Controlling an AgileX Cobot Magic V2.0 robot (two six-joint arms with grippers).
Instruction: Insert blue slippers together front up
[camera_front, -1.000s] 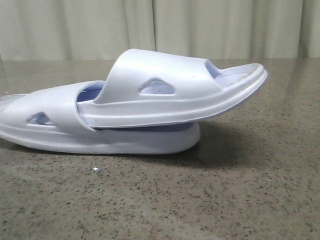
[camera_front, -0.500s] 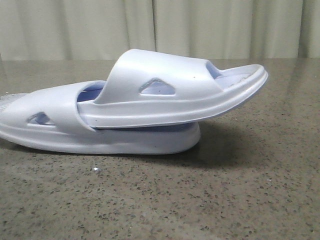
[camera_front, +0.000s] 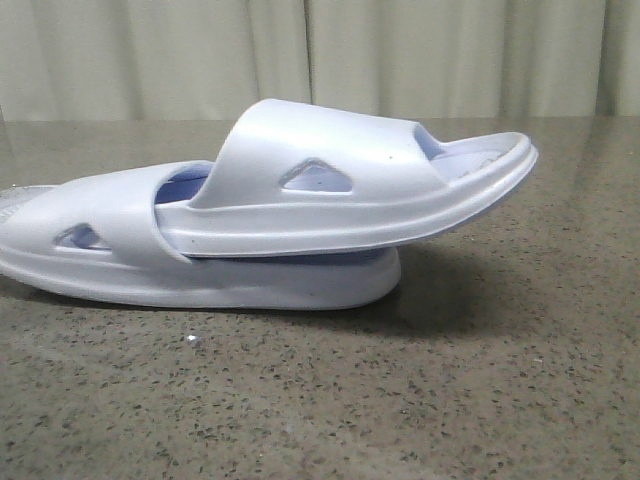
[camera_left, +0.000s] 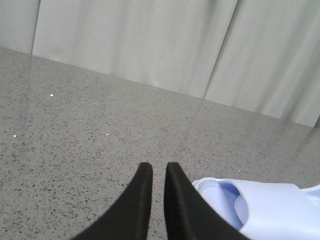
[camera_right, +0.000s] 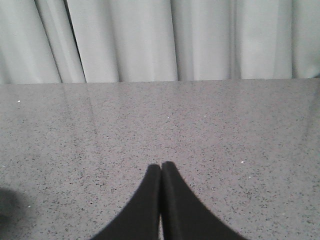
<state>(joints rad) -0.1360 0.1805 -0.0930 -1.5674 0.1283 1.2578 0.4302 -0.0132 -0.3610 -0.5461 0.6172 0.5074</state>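
A grey-brown speckled stone tabletop (camera_front: 420, 400) fills the lower part of every view, its polished surface dotted with dark and pale flecks — one small white speck (camera_front: 190, 340) stands out near the front. Behind it hangs a pale grey-white pleated fabric curtain (camera_front: 400, 55), falling in soft vertical folds right down to the table's far edge. The light is even and diffuse — faint vertical reflections of the curtain folds show on the tabletop in the right wrist view, and a soft dark shadow (camera_front: 470, 290) lies on the stone.
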